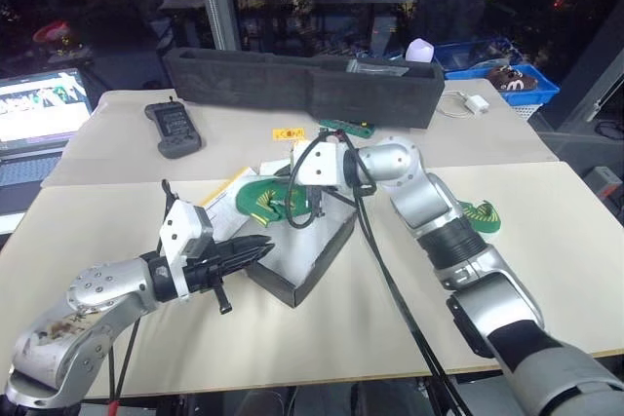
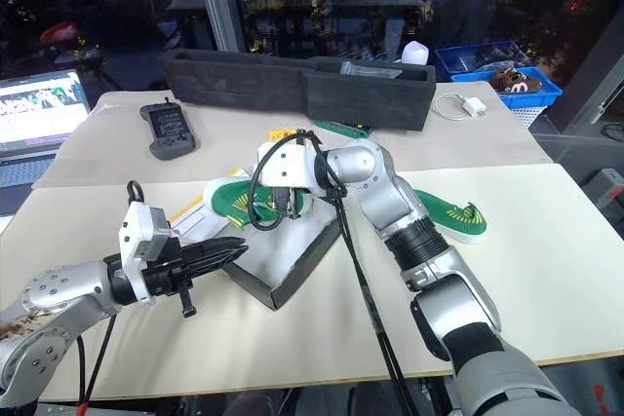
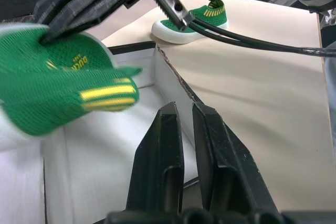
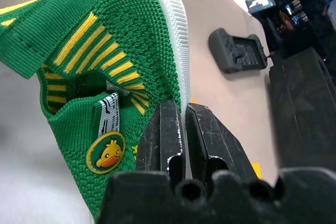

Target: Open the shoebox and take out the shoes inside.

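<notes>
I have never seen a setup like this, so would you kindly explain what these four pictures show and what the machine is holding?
A two-armed humanoid robot works at a beige table. Two pictures come from its head cameras, looking down over its arms; the other two come from cameras on each wrist, looking along the black fingers. On the table lies an open dark grey cardboard shoebox with a white interior. The right gripper is shut on the rim of a small green knitted shoe, held above the box. The second green shoe lies on the table beside the right arm. The left gripper is shut, holding nothing.

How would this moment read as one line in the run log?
right gripper: shut on green shoe, held over open shoebox | left gripper: shut, empty, beside box | second shoe: on table
</notes>
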You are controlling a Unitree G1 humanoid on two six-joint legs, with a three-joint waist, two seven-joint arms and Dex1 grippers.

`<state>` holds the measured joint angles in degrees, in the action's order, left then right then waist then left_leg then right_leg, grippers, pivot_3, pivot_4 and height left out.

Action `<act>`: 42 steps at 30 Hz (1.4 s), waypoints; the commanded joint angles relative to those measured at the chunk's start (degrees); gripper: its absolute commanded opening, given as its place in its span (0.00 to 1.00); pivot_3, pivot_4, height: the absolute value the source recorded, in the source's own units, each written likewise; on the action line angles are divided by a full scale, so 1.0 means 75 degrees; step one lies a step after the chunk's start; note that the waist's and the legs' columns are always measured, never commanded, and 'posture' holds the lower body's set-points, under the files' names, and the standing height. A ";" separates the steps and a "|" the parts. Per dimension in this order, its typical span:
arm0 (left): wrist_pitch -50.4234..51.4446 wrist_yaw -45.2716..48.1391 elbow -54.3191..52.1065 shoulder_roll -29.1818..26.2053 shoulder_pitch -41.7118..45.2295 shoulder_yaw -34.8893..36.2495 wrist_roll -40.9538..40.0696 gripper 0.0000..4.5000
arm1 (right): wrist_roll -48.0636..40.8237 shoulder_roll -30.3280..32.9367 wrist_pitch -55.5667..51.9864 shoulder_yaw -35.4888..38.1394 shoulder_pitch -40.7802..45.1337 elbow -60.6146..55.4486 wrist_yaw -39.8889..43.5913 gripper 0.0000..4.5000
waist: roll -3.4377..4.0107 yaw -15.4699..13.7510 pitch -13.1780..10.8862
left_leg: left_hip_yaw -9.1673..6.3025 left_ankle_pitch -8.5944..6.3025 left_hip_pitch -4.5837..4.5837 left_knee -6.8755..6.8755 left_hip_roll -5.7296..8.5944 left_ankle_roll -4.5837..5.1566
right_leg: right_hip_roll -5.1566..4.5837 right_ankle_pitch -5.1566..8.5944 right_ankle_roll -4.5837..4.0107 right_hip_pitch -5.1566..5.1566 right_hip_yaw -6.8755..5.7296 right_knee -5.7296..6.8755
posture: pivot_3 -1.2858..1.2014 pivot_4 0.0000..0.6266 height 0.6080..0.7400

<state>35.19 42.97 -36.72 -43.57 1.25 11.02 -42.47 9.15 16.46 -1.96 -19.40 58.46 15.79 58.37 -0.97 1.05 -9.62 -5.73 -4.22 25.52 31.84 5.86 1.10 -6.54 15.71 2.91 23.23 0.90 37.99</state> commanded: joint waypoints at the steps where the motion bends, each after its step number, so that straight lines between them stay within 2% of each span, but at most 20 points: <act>1: -0.0072 0.0048 -0.0103 -0.0062 0.0065 0.0071 -0.0002 0.11 | -0.0689 0.0000 -0.0799 0.0695 0.0524 -0.0577 -0.0137 0.02 | 0.0000 -0.0003 -0.0001 | 0.0000 0.0000 0.0001 0.0000 0.0000 0.0000 | -0.0001 0.0000 0.0000 0.0001 0.0000 0.0000 | 0.52 0.24 0.96; 12: -0.0648 -0.0093 -0.0004 0.0415 0.0415 -0.0064 0.0374 0.11 | -0.1970 0.0977 -0.3560 0.2164 0.1608 -0.1349 -0.0350 0.02 | 0.0000 -0.0037 -0.0002 | 0.0000 0.0000 0.0018 0.0001 0.0000 0.0000 | -0.0008 0.0010 -0.0019 0.0010 -0.0007 -0.0005 | 0.52 0.24 0.96; 18: -0.0679 -0.0134 0.0001 0.0486 0.0423 -0.0129 0.0431 0.11 | -0.2377 0.3096 -0.5527 0.2170 0.0943 -0.2234 0.0589 0.02 | -0.0002 -0.0099 -0.0004 | 0.0001 -0.0001 0.0067 0.0015 0.0002 0.0001 | -0.0021 0.0012 -0.0021 0.0037 -0.0022 -0.0021 | 0.52 0.24 0.96; 23: -0.0671 -0.0183 -0.0028 0.0536 0.0451 -0.0166 0.0431 0.11 | -0.2713 0.4474 -0.6246 0.2053 -0.0010 -0.2896 0.1229 0.02 | 0.0001 -0.0050 -0.0011 | 0.0015 -0.0003 0.0112 0.0031 0.0004 0.0007 | -0.0083 0.0012 -0.0020 0.0038 -0.0027 -0.0024 | 0.52 0.24 0.96; 27: -0.0665 -0.0180 0.0017 0.0573 0.0498 -0.0211 0.0432 0.11 | -0.2672 0.5544 -0.6116 0.1731 -0.1010 -0.3143 0.1749 0.02 | -0.0001 -0.0014 -0.0013 | 0.0024 -0.0009 0.0118 0.0037 0.0003 0.0018 | -0.0104 0.0001 0.0005 0.0039 -0.0027 -0.0025 | 0.52 0.24 0.96; 33: -0.0664 -0.0155 0.0066 0.0567 0.0547 -0.0236 0.0455 0.11 | -0.2426 0.6417 -0.5591 0.1407 -0.2019 -0.2899 0.2108 0.02 | 0.0002 -0.0028 -0.0018 | 0.0026 -0.0024 0.0120 0.0076 0.0005 0.0041 | -0.0113 0.0031 0.0034 0.0004 -0.0033 -0.0053 | 0.52 0.24 0.96; 36: -0.0651 -0.0167 0.0035 0.0571 0.0532 -0.0254 0.0455 0.11 | -0.1903 0.6486 -0.4951 0.1007 -0.2340 -0.2397 0.1860 0.02 | 0.0002 -0.0028 -0.0018 | 0.0027 -0.0030 0.0120 0.0103 0.0005 0.0049 | -0.0118 0.0034 0.0057 -0.0007 -0.0034 -0.0055 | 0.52 0.24 0.96; 42: -0.0622 -0.0172 0.0006 0.0564 0.0541 -0.0271 0.0439 0.11 | -0.0726 0.6005 -0.3653 0.0269 -0.2263 -0.0976 0.1147 0.02 | 0.0003 -0.0024 -0.0019 | 0.0032 -0.0032 0.0121 0.0112 0.0005 0.0051 | -0.0126 0.0026 0.0066 -0.0008 -0.0034 -0.0053 | 0.52 0.24 0.96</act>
<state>31.16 41.72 -35.28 -39.14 4.69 8.68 -39.09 0.47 61.60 -33.32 -16.96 40.29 6.42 68.69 -0.95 0.86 -9.76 -5.48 -4.46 26.42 32.67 5.90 1.49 -7.47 15.90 3.39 23.17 0.64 37.58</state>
